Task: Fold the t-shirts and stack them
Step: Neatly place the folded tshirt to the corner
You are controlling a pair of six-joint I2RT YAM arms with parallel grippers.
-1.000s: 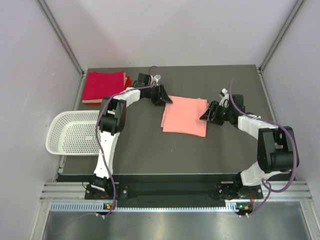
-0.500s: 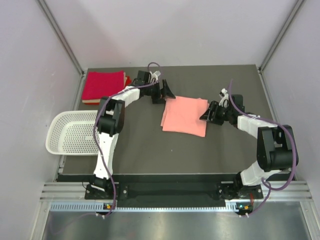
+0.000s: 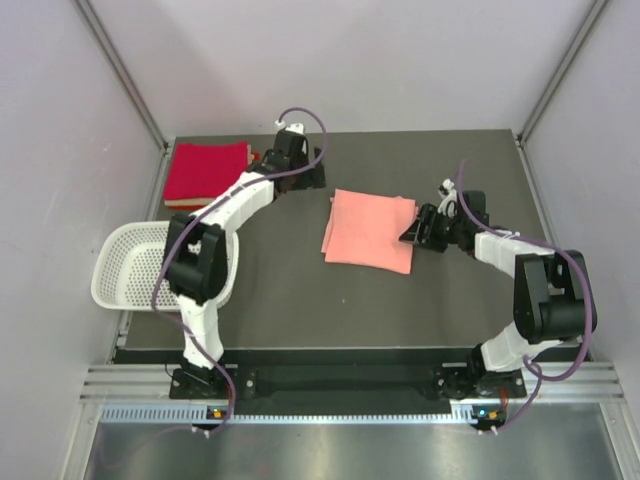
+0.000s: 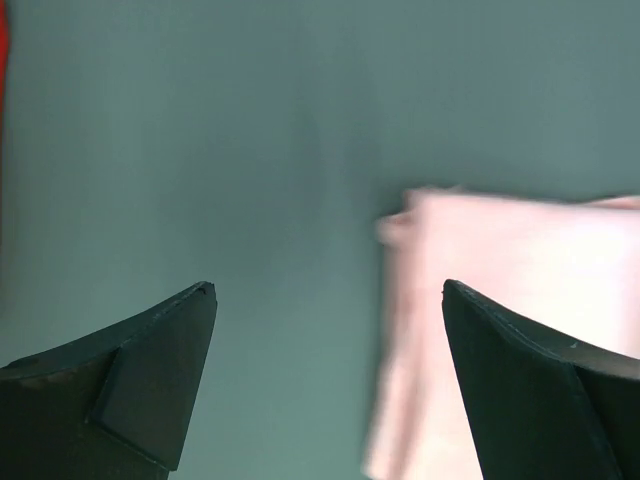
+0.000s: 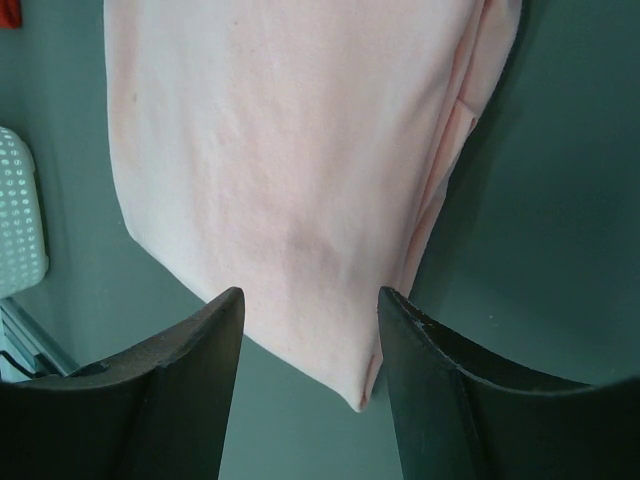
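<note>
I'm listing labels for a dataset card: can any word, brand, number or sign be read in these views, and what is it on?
None: no text can be read in any view.
The pink t-shirt is plain cloth with no print.
The red folded t-shirts and the white basket show no marking.
The left wrist view is too blurred to show fine print.

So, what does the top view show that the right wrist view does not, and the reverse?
Only the top view: the left arm, the open left tool and the whole table. Only the right wrist view: the layered side edge of the pink shirt, close up beyond the right tool. Both: that shirt, plus the basket and red stack, mere slivers at the wrist.
</note>
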